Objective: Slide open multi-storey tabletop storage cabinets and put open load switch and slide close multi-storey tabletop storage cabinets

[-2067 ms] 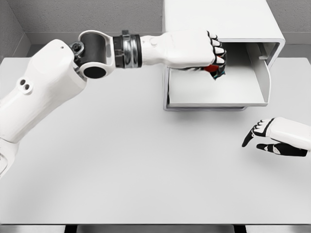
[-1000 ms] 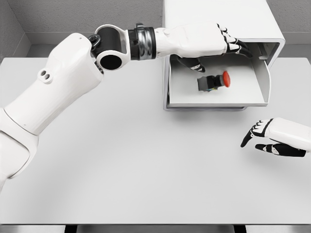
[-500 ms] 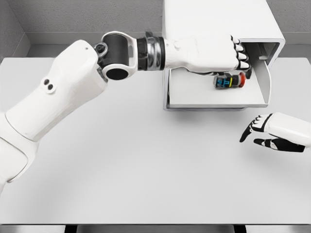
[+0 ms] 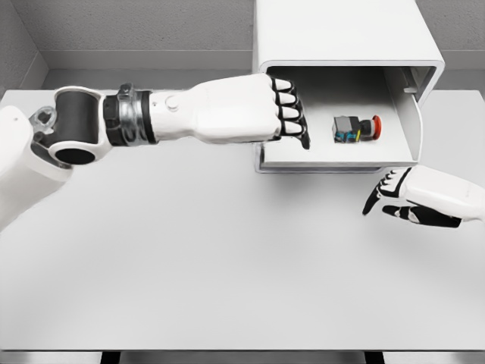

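1. The load switch [image 4: 355, 128], red button to the right, is seen lying in the open drawer [image 4: 333, 155] of the tabletop storage cabinet [image 4: 341, 34]; placement is judged done, and closing is the step in hand.
2. The left hand [image 4: 250, 112] is shown with fingers curled, nothing held, at the drawer's left front corner; contact cannot be told.
3. The right hand [image 4: 413, 199] is held loosely open above the table [image 4: 227, 258], near the drawer front.
4. A push on the drawer front toward the cabinet is called for next.
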`<state>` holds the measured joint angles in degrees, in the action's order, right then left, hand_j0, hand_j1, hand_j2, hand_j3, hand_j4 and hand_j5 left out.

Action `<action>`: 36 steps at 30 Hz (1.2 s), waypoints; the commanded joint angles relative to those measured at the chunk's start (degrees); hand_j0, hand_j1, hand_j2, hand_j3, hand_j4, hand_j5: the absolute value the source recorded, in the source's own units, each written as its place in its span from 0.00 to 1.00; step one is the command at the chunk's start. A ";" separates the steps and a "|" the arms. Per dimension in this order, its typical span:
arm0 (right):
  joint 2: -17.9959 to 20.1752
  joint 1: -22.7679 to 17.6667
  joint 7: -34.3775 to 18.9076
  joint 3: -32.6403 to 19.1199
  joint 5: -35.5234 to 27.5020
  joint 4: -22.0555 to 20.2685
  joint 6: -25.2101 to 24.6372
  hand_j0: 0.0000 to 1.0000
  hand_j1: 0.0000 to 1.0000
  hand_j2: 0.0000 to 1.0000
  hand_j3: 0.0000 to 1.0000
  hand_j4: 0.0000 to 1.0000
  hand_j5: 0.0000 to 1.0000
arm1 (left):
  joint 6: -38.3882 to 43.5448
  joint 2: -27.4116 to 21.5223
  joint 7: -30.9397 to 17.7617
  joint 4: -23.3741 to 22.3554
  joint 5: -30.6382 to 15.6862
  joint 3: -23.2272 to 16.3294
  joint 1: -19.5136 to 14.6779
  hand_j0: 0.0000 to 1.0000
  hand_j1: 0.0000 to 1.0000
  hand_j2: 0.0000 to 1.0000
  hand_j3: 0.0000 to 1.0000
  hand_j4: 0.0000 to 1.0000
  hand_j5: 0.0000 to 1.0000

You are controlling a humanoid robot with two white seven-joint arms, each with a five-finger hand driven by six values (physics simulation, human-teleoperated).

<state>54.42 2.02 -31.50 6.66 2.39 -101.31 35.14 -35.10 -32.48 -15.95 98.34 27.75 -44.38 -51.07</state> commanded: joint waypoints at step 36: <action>-11.97 21.09 -2.51 14.00 9.21 12.89 -0.14 0.52 0.52 0.52 0.52 0.52 0.52 | 0.10 -18.50 -0.05 -10.36 -1.91 18.01 20.13 0.80 0.80 0.80 0.80 0.80 0.80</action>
<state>43.23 23.64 -33.96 19.44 11.64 -90.57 35.13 -35.09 -50.93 -16.05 87.98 26.17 -26.41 -30.94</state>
